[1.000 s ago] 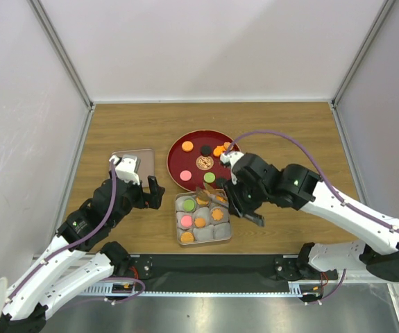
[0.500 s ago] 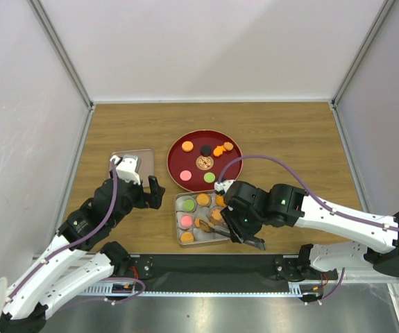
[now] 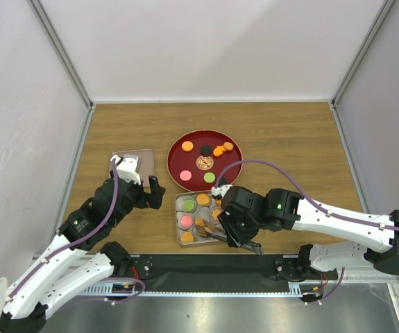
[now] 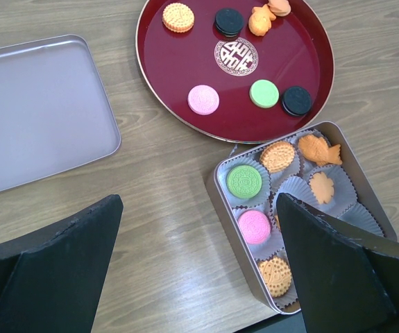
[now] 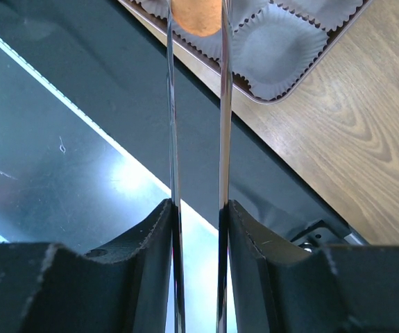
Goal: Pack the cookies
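Several cookies lie on the red plate [image 3: 178, 149], among them a pink one [image 4: 203, 99], a green one [image 4: 264, 93] and a black one [image 4: 227, 21]. The square tin [image 3: 177, 222] holds more in paper cups, such as a green one [image 4: 245, 180] and a pink one [image 4: 255, 226]. My right gripper [image 3: 237, 232] is shut on metal tongs [image 5: 223, 104]. Their tips pinch an orange cookie [image 5: 196, 17] over the tin's middle. My left gripper [image 4: 199, 201] is open and empty above the table, left of the tin.
The tin's lid [image 3: 146, 161] lies upside down at the left, partly under my left arm. Empty paper cups [image 5: 275, 45] sit in the tin's near row. The black base rail [image 3: 185, 267] runs just below the tin.
My right arm has swung from the plate's edge towards me, carrying the tongs over the tin to its middle. The left arm has not moved.
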`<act>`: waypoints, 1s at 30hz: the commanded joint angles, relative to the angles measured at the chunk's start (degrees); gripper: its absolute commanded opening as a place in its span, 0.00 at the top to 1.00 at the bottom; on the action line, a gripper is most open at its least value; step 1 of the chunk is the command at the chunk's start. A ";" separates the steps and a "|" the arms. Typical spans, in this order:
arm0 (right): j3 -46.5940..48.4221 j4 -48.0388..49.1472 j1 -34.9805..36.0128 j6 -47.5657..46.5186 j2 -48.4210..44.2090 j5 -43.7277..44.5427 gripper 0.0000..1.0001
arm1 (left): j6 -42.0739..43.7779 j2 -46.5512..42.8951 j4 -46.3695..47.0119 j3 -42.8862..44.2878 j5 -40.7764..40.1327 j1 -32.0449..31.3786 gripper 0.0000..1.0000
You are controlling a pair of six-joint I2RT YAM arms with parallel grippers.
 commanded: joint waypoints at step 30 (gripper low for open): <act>0.00 1.37 0.52 0.96 0.02 0.20 0.56 | 0.02 0.16 0.95 0.81 -0.02 -0.43 0.00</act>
